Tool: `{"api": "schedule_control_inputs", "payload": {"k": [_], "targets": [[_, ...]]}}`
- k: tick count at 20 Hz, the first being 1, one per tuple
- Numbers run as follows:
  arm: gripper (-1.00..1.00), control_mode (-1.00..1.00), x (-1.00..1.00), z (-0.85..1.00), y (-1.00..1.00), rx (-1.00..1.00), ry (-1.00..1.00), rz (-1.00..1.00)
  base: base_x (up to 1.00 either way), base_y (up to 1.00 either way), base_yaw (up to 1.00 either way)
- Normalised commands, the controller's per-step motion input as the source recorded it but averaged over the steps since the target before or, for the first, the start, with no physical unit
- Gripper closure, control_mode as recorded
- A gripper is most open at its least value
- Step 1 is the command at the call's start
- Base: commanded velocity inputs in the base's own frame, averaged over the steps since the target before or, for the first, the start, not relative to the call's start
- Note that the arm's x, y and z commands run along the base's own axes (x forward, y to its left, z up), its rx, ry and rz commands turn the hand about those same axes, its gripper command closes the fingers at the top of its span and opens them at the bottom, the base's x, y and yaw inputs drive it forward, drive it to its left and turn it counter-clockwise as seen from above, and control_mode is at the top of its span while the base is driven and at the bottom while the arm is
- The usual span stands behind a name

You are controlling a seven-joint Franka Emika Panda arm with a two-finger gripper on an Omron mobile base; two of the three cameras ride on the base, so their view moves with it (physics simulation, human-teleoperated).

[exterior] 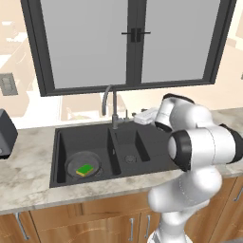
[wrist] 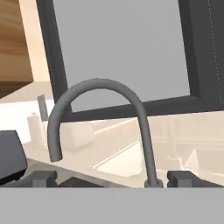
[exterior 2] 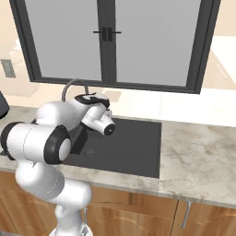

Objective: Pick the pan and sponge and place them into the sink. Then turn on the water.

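Observation:
The black sink [exterior: 142, 154] is set into the marble counter. The dark round pan [exterior: 76, 163] lies in the large left basin, and the green sponge [exterior: 85, 169] rests inside it. Behind the divider the grey gooseneck faucet [exterior: 108, 100] rises, and the hand view faces its arch [wrist: 103, 87]. My gripper [exterior: 137, 117] hovers just right of the faucet, over the back of the smaller basin, open and holding nothing. In the hand view the gripper [wrist: 113, 178] has its fingertips [wrist: 41, 177] spread wide, with the faucet stem near the right one. The water is out of view.
A dark appliance [exterior: 5, 133] stands on the counter left of the sink. A large dark-framed window [exterior: 128, 42] runs behind the faucet. The ribbed drainboard [exterior 2: 136, 143] and bare marble counter [exterior 2: 198, 156] lie to the right. Wooden cabinet fronts [exterior: 71, 228] are below.

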Motion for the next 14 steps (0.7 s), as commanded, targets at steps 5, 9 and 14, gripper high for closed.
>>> {"api": "schedule_control_inputs", "payload": {"k": [5, 9, 14], "targets": [[-1.0, -1.0, 0.21, -0.03, 0.0, 0.0, 0.07, 0.01, 0.0, 0.0, 0.0], [-1.0, -1.0, 0.21, -0.02, 0.0, 0.0, 0.07, 0.01, 0.0, 0.0, 0.0], [-1.0, -1.0, 0.25, -0.09, -0.02, 0.0, 0.04, 0.02, 0.0, 0.0, 0.0]]}}
